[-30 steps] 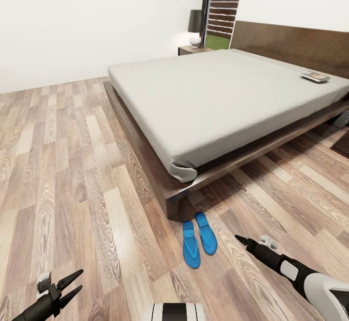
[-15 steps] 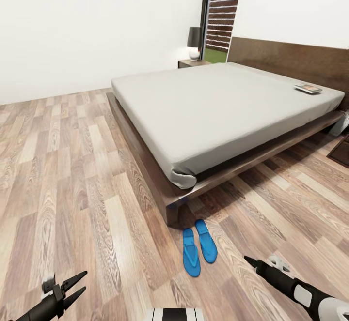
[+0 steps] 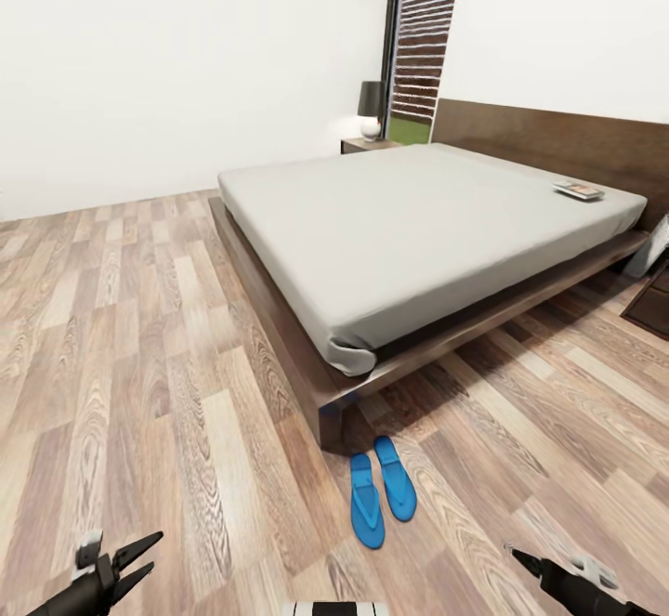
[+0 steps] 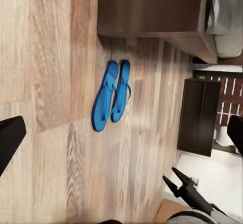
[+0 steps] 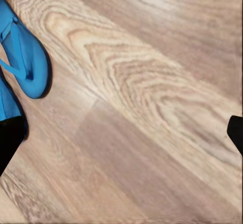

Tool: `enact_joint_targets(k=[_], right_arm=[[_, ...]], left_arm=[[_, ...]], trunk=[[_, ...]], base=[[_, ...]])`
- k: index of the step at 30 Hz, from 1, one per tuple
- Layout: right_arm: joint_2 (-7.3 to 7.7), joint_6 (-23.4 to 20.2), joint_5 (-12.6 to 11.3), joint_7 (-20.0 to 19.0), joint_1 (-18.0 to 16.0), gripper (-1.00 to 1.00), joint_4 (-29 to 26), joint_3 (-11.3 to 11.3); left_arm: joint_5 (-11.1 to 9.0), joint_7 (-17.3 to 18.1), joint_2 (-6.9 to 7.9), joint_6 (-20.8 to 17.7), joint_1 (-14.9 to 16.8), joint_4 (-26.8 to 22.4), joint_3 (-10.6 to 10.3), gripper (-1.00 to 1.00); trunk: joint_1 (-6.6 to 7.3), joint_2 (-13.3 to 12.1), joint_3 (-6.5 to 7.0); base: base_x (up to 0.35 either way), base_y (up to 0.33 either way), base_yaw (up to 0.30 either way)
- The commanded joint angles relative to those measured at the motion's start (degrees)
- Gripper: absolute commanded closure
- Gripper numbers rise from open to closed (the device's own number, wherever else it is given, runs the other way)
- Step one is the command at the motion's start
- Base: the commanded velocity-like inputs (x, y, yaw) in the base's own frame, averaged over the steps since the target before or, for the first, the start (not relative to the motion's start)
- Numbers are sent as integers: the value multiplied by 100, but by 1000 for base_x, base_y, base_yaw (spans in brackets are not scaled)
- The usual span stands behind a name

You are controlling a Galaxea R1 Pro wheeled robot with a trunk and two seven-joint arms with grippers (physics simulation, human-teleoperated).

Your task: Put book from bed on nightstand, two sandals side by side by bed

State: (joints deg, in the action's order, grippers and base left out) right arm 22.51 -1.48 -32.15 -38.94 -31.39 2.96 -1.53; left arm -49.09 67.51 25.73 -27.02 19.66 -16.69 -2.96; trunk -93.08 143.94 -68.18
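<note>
Two sandals [image 3: 382, 494] lie side by side on the wood-plank floor [image 3: 139, 365], just beside the corner of the bed [image 3: 418, 226]. One book [image 3: 578, 190] rests on the mattress near the headboard. One nightstand [image 3: 366, 145] stands at the far side, bearing a lamp [image 3: 372, 110]. Left gripper [image 3: 139, 562]: fingers spread, holding nothing. Right gripper [image 3: 520, 558]: fingers spread, holding nothing.

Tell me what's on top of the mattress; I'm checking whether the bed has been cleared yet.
One book lies flat on the mattress, near the headboard at the far right side. The rest of the top is bare. Its cover is too small to read.
</note>
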Motion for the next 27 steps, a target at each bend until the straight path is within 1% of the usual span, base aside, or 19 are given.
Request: enact_joint_targets(k=[1,3,5,9,12,15,17,20,21,22,25,27], right_arm=[[36,-15,-29,-38,35,-100,20,-14],[87,-8,-35,-50,117,-100,20,-17],[122,12,-45,-57,204,-100,20,-19],[154,160,-89,-65,364,-100,20,-22],[149,339,-167,-68,460,-100,20,-25],[123,456,-304,-71,538,-100,20,-24],[84,500,-428,-74,579,-100,20,-25],[-13,538,-678,-76,646,-100,20,-29],[-76,553,-852,-77,681,-100,20,-27],[-106,558,-934,-78,695,-100,20,-26],[-212,570,-1138,-84,721,-100,20,-25],[-287,576,-1224,-89,731,-100,18,-24]], left_arm=[[-22,-15,25,18,3,23,-85,-100],[71,-59,69,205,3,92,-178,-100],[207,-89,104,416,3,184,-241,-100],[456,-129,142,758,3,369,-309,-100],[555,-150,146,911,3,493,-335,-100],[608,-160,127,1052,3,650,-352,-100],[628,-163,104,1207,3,776,-356,-100],[642,-161,47,1572,3,993,-359,-100],[647,-161,16,1800,3,1131,-361,-100],[648,-160,3,1904,3,1196,-361,-100],[651,-160,-54,2140,3,1368,-362,-100],[653,-160,-94,2231,3,1445,-363,-100]], trunk=[[4,0,18],[9,-2,63],[14,-5,107],[24,-10,196],[32,-14,262],[40,-18,329],[45,-21,373],[53,-25,439],[55,-26,462],[58,-28,484],[65,-32,550],[71,-34,594]], base=[[0,0,0],[0,0,0],[0,0,0],[0,0,0],[0,0,0],[0,0,0],[0,0,0],[0,0,0],[0,0,0],[0,0,0],[0,0,0],[0,0,0]])
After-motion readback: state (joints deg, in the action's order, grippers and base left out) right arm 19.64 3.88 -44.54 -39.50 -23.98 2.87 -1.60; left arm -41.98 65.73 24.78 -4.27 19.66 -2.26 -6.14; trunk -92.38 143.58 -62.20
